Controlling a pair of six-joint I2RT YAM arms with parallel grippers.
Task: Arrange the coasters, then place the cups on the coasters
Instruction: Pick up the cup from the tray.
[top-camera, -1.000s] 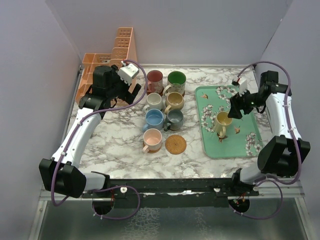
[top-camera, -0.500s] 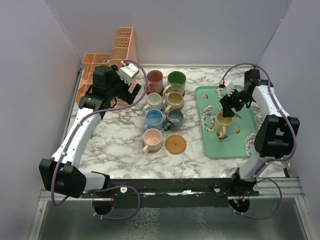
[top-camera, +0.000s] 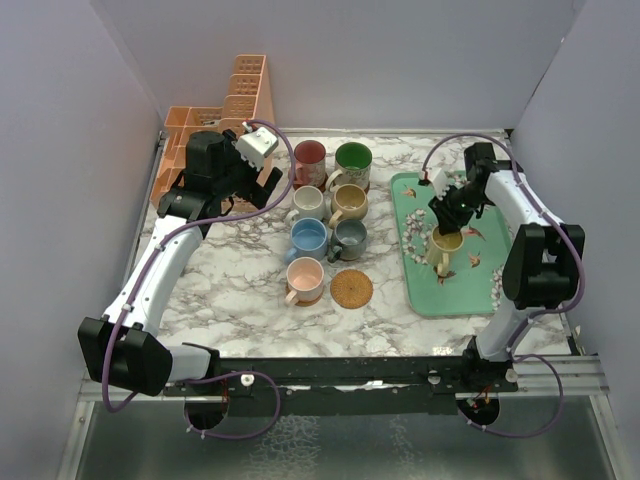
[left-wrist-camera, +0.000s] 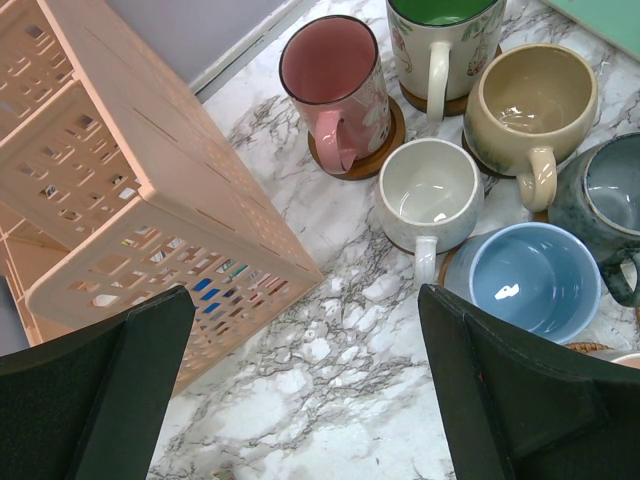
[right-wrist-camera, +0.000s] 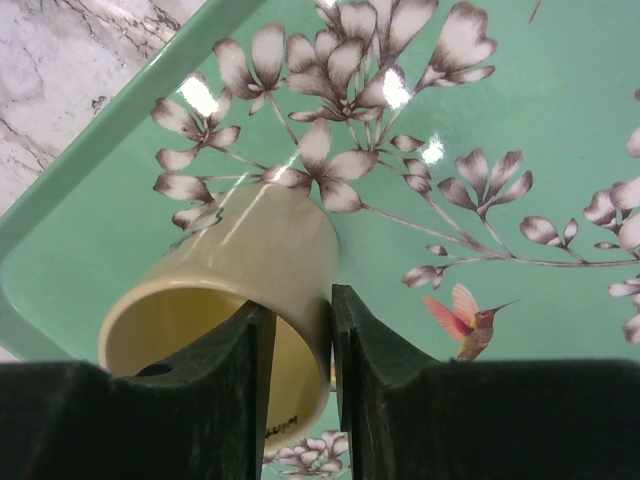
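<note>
Right fingers (right-wrist-camera: 350, 340) have swung in from the tray's right side and are closing on the yellow cup (right-wrist-camera: 250, 250). One finger is inside the rim and one outside, with the wall between them (not gripped yet). The cup sits mid-tray (right-wrist-camera: 560, 150), and it isn't lifted yet. Likely next stop is the bare coaster (top-camera: 351, 289) left of the tray. Left fingers (left-wrist-camera: 480, 370) are wide open, holding nothing, well left of the tray.

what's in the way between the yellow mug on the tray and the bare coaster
No object: only the low rim of the tray, then marble. The yellow mug, its wall between the right tool's closing fingers, must lift over it to the bare coaster.
</note>
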